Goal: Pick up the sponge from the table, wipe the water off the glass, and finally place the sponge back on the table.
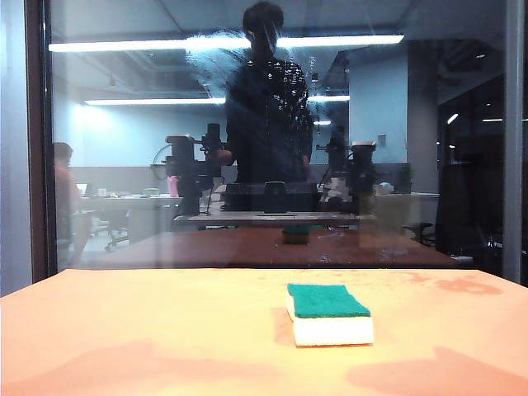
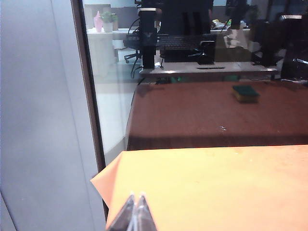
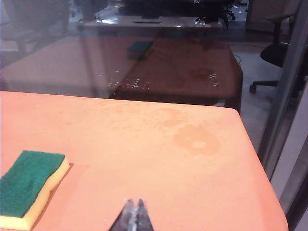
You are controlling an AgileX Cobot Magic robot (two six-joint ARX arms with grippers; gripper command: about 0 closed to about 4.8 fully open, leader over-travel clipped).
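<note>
We count one sponge (image 1: 329,314); one table (image 1: 148,330); one glass (image 1: 272,132) pane; one water (image 1: 223,62) smear; two grippers, left gripper (image 2: 136,211) and right gripper (image 3: 134,214).

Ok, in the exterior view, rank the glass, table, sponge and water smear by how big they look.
1. glass
2. table
3. water smear, hazy edges, so its extent is rough
4. sponge, though it sits nearer the camera than the smear

The orange-tan table (image 1: 124,330) bears the sponge (image 1: 328,313), lying green side up, among faint darker blotches.
</note>
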